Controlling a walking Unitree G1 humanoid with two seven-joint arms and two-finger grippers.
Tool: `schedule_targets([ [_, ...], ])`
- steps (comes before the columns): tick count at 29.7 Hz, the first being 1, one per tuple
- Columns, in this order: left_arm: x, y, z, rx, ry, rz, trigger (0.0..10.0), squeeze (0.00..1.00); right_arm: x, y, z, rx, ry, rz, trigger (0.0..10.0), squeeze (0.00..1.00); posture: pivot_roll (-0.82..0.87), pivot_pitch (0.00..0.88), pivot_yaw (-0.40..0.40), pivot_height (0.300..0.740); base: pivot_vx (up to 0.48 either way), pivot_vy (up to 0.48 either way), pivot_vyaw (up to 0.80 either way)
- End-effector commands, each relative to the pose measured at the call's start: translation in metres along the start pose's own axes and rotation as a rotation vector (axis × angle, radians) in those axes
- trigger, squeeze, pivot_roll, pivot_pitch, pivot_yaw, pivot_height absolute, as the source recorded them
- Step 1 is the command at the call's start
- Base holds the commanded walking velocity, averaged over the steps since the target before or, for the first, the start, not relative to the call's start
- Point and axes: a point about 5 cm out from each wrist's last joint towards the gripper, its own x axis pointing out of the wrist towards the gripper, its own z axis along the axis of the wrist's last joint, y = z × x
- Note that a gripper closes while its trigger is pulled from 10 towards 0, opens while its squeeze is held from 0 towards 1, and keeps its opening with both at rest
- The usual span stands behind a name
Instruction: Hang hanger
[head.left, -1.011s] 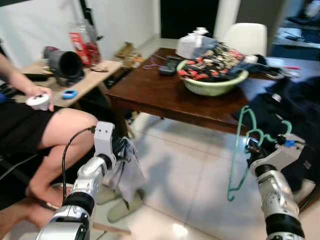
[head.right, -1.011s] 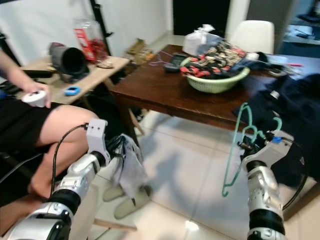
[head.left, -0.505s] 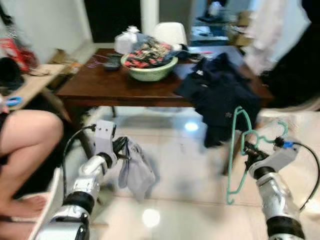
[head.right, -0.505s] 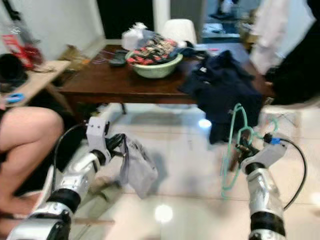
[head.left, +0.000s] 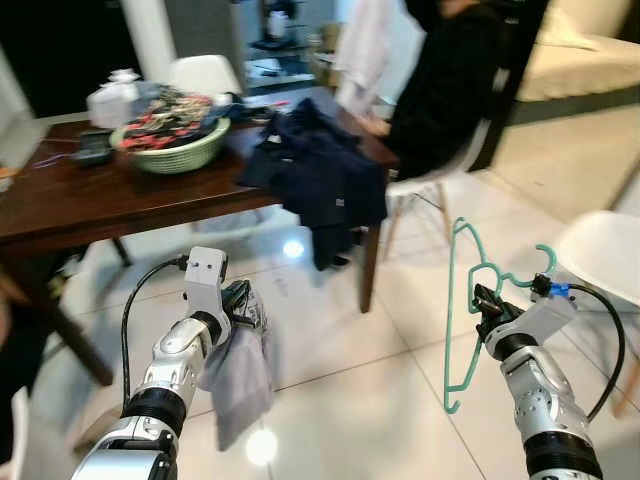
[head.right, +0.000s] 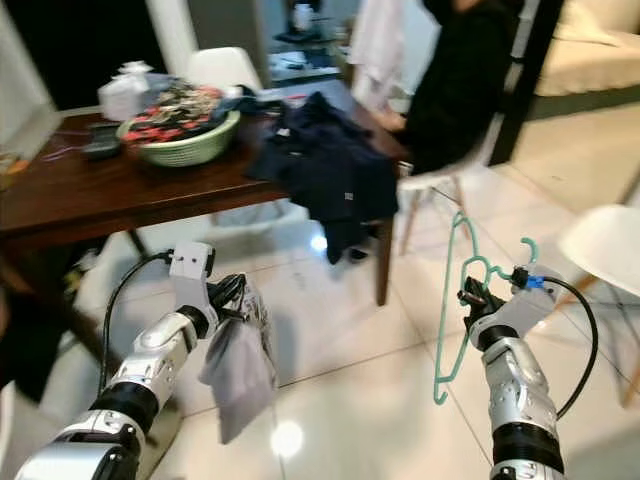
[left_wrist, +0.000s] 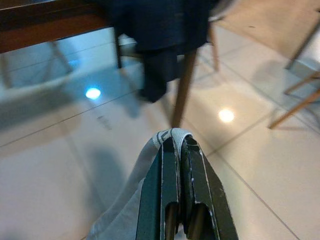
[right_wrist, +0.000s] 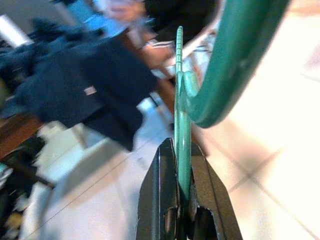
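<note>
Hanger (head.left: 468, 300) clamped sideways in my right fingers (right_wrist: 181, 200), hook to the right, held clear of floor for carrying. Left fingers (left_wrist: 181, 165) pinched shut on cloth (head.left: 236, 375), dangling over the floor.

The hanger (head.left: 463, 300) is teal green. The cloth (head.left: 236, 375) is pale grey. A navy garment (head.left: 318, 175) hangs over the dark brown table's (head.left: 90, 205) edge. The basket (head.left: 170, 155) is light green, its contents red, black and white. The floor (head.left: 330, 400) is glossy cream tile.
</note>
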Motion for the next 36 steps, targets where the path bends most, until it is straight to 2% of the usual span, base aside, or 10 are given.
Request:
schedule_targets([
  [1, 0.0002, 0.0027, -0.0009, 0.007, 0.022, 0.003, 10.0, 0.00, 0.0029, 0.0017, -0.0031, -0.005, 0.022, -0.006, 10.0, 0.00, -0.01, 0.000, 0.035, 0.740, 0.000, 0.000, -0.74],
  [14, 0.0022, 0.0011, -0.0010, 0.018, 0.047, -0.026, 10.0, 0.00, 0.0049, 0.0016, -0.0068, -0.047, 0.056, -0.033, 10.0, 0.00, -0.01, 0.000, 0.050, 0.740, 0.000, 0.000, -0.74],
  [36, 0.0016, 0.0030, -0.0003, -0.007, 0.043, -0.033, 10.0, 0.00, 0.0058, 0.0025, -0.0066, -0.056, 0.063, -0.038, 10.0, 0.00, -0.01, 0.023, 0.047, 0.740, 0.000, 0.000, -0.75],
])
